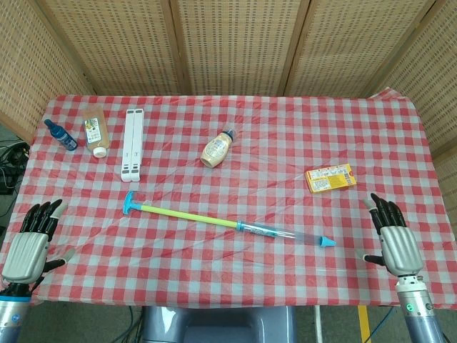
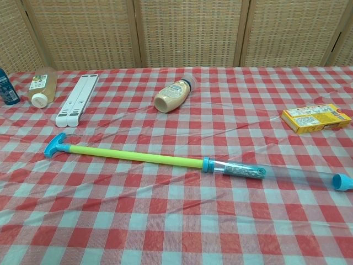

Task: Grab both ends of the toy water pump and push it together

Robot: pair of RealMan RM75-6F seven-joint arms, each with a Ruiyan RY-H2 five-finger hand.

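The toy water pump (image 1: 214, 220) (image 2: 165, 159) lies pulled out across the middle of the checkered table. Its blue T-handle (image 1: 129, 203) (image 2: 55, 145) points left, a yellow-green rod leads to a clear tube, and a blue tip (image 1: 327, 243) (image 2: 342, 181) ends it on the right. My left hand (image 1: 30, 243) hovers open at the table's front left corner, well left of the handle. My right hand (image 1: 393, 239) hovers open at the front right, a short way right of the tip. Neither hand shows in the chest view.
Behind the pump lie a beige squeeze bottle (image 1: 217, 148) (image 2: 174, 95), a white folded stand (image 1: 133, 143) (image 2: 76, 100), an amber bottle (image 1: 95, 130) (image 2: 42, 86) and a small blue bottle (image 1: 61, 135) (image 2: 7, 88). A yellow box (image 1: 330, 177) (image 2: 316, 117) sits right. Wicker screens enclose the table.
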